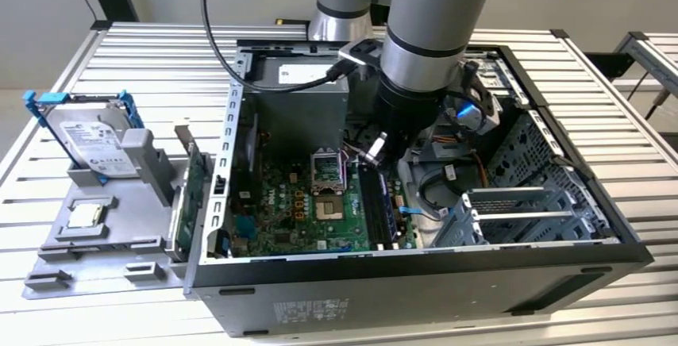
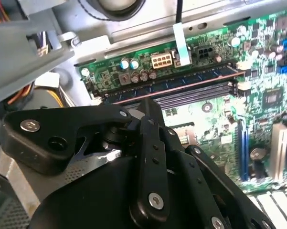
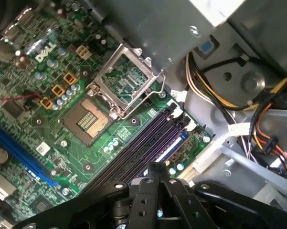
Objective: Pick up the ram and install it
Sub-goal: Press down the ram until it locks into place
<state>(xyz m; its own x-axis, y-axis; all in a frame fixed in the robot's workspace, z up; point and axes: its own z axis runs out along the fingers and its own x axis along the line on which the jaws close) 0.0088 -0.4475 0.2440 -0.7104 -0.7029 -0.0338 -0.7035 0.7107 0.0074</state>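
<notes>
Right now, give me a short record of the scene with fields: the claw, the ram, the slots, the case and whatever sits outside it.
claw: black claw low over the green motherboard, fingers together
ram: dark blue-green stick lying along the outermost slot
slots: long black memory slots beside it, bare
case: open dark computer case on the slatted metal table
outside: silver hard drive in a blue bracket

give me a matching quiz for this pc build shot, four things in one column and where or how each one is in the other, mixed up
Things:
1. ram
2. hard drive
3. CPU socket
4. end effector

Places or states:
A. standing outside the case, on the grey fixture at the exterior view's left
B. cover swung up, contacts bare
C. lying along a slot of the motherboard
D. inside the case, just above the memory slots

Pairs: 1-C, 2-A, 3-B, 4-D
</notes>
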